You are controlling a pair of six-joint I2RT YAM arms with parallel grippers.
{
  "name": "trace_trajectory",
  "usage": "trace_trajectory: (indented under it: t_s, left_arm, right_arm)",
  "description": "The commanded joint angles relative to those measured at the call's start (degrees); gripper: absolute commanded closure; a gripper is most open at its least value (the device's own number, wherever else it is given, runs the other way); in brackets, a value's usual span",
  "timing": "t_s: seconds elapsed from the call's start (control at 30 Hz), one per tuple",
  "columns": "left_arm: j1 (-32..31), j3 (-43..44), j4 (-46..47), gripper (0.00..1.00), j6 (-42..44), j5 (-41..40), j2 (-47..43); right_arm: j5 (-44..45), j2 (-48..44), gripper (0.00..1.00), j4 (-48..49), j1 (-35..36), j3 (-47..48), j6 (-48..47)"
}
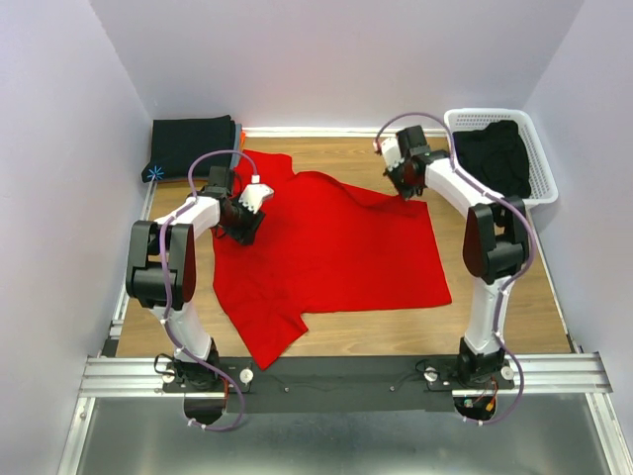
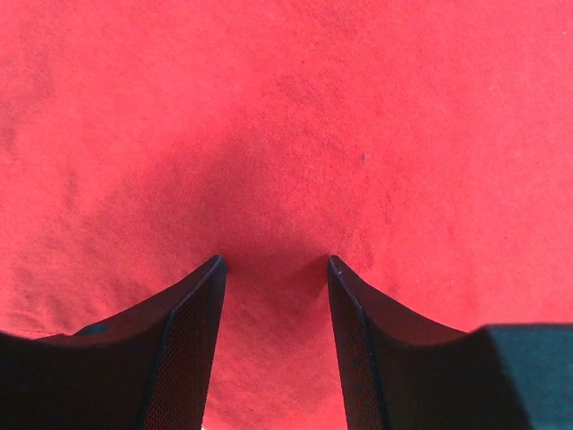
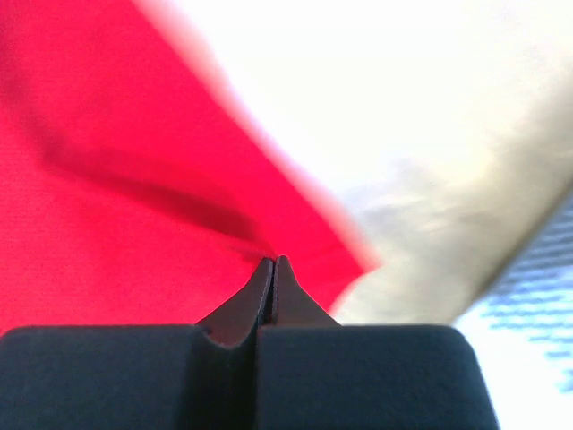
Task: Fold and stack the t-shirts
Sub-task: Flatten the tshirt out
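Note:
A bright red t-shirt [image 1: 336, 247] lies spread across the middle of the table, one sleeve pointing to the near left. My left gripper [image 1: 245, 223] stands on its left part, open, both tips resting on the red cloth [image 2: 286, 134] with flat cloth between them [image 2: 275, 260]. My right gripper [image 1: 404, 188] is at the shirt's far right corner, shut on a pinch of the red cloth [image 3: 116, 197], and a crease runs from its tips [image 3: 273, 260]. A folded black t-shirt [image 1: 193, 148] lies at the back left. Another black t-shirt [image 1: 495, 158] sits crumpled in the basket.
A white lattice basket [image 1: 542, 148] stands at the back right corner, close to my right arm. Walls close in the table on the left, back and right. Bare wood [image 1: 495, 327] shows to the right of the red shirt and along the near edge.

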Motion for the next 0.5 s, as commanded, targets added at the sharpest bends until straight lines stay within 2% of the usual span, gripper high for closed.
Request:
trace_trajectory:
  t_s: [0.0, 0.2, 0.47]
  left_arm:
    - [-0.3, 0.4, 0.2, 0.43, -0.4, -1.2, 1.2]
    - [-0.3, 0.8, 0.4, 0.43, -0.6, -0.7, 1.3]
    - [-0.2, 0.7, 1.6, 0.41, -1.8, -0.4, -0.4]
  right_arm:
    - [5.0, 6.8, 0.99, 1.9, -4.4, 10.5, -1.3]
    - [7.5, 15.4, 1.00, 2.8, -6.6, 22.5, -2.1]
    - [13.1, 22.2, 0.99, 7.5, -7.9, 26.4, -2.4]
